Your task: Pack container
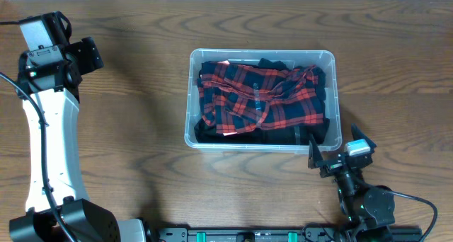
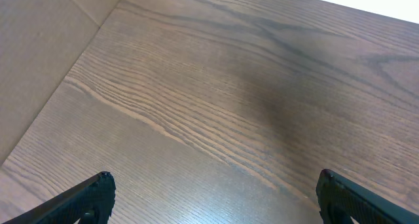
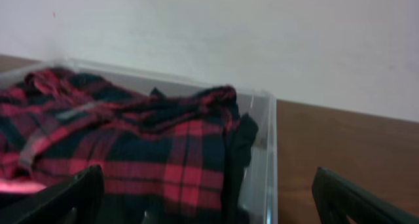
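**Right end effector** (image 3: pixel 208 175): both fingers are spread wide with nothing between them. It sits well above the worktop (image 1: pixel 141 129), toward the right-hand side, just off the near-right corner of the container (image 1: pixel 190 93) and apart from it. The wrist view looks along the container's right wall from outside.

**Left end effector** (image 2: pixel 214 178): fingers are also fully spread and empty. It hangs over bare wood near the far-left corner of the worktop, well apart from the container.

**Container:** it stands upright at about the middle of the worktop, slightly toward the right edge, with its long sides parallel to the near edge. A red-and-black plaid garment (image 1: pixel 258 97) lies crumpled inside and covers most of the floor. One fold rises to about rim height at the far-right corner.

**Handling (judgement):**
- The container is probably light. It should be stiff at the thick rim, while the thin walls below are likely to flex.
- The clear plastic is smooth, so a pinch on the bare wall may slip.
- Take hold at the rim, one finger inside and one outside, midway along a short end.
- The garment is soft and limp and will drape or spring back up.
- Grip the garment at a raised fold, or press it down flat, keeping the fingers clear of the walls.
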Controlling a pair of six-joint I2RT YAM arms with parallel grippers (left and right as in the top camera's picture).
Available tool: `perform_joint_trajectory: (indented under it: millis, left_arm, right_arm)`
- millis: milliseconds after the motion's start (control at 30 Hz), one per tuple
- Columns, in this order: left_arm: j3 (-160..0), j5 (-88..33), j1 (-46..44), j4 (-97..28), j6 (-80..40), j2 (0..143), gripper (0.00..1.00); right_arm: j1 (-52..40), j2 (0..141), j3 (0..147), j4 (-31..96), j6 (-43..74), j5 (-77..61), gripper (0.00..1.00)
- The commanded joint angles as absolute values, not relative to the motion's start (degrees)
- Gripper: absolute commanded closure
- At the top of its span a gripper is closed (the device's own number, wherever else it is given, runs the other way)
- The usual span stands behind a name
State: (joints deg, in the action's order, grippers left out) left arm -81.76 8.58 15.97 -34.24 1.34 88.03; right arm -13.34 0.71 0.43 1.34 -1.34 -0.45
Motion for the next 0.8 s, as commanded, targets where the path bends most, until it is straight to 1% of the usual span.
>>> perform_joint_trajectory:
  millis: [0,300,767]
  left_arm:
    - [-82.0,9.1,16.1,-34.3,1.4,88.1,0.02]
    - [-82.0,9.1,16.1,-34.3,1.4,88.1,0.02]
    - [-82.0,9.1,16.1,-34.3,1.4,88.1,0.02]
  right_arm:
    - [-11.3,0.3,0.3,2.8,-2.9,-1.3,0.01]
    - [-6.8,0.3,0.3,4.0,-2.9,-2.6,0.01]
    - [-6.7,0.3,0.3,4.1,-2.9,-2.6,0.01]
